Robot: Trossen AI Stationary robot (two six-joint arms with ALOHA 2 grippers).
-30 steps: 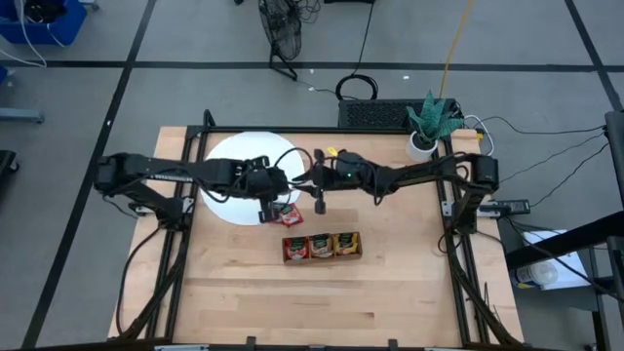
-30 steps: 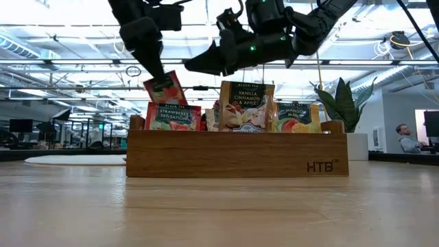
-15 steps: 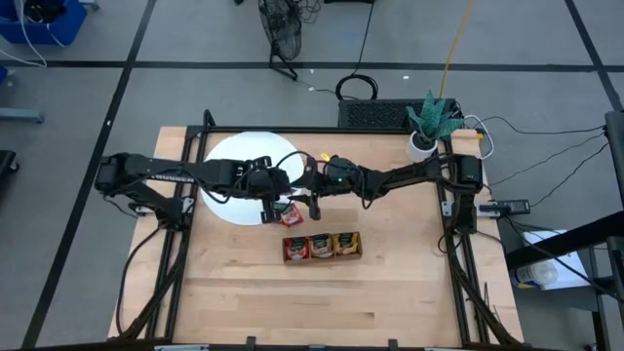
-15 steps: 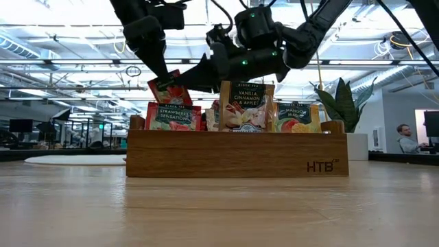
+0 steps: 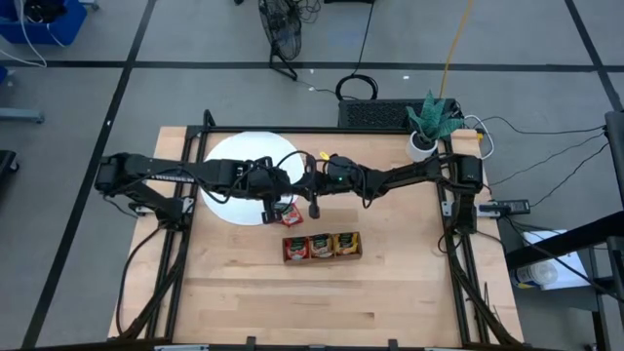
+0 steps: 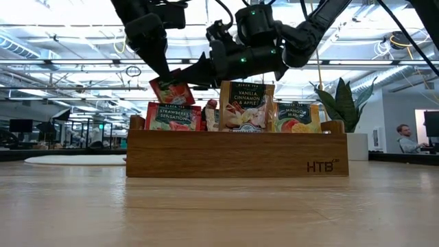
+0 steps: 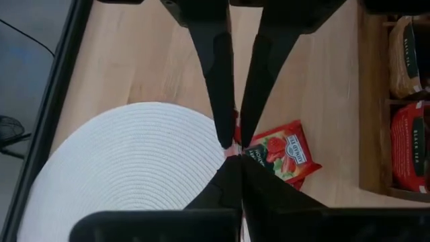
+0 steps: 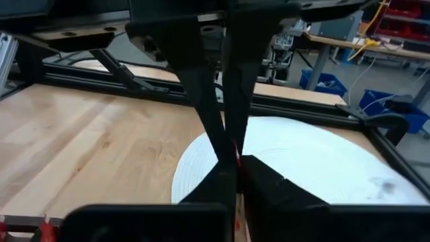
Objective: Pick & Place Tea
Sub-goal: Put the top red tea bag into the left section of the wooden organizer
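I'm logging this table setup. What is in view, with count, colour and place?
Red sachets: at least two, red, one in the air by the disc's edge, pinched by both hands, the rest on the table there.
Tray: one, brown wood, table centre, three compartments holding red, pale and orange-yellow sachets.
Disc: one, white, table's far left.
Plant: one, green, white pot, far right corner.
Person: one, seated in the room behind.
Left hand: shut on the raised red sachet.
Right hand: shut on it too.

the wooden tray (image 5: pixel 323 246) sits near the table's (image 5: pixel 390 292) middle, sachets (image 6: pixel 247 106) upright in its compartments. the white disc (image 5: pixel 234 161) lies behind it to the left. one sachet (image 5: pixel 284 208) hangs between disc and tray. a potted plant (image 5: pixel 429 122) stands at the back right.
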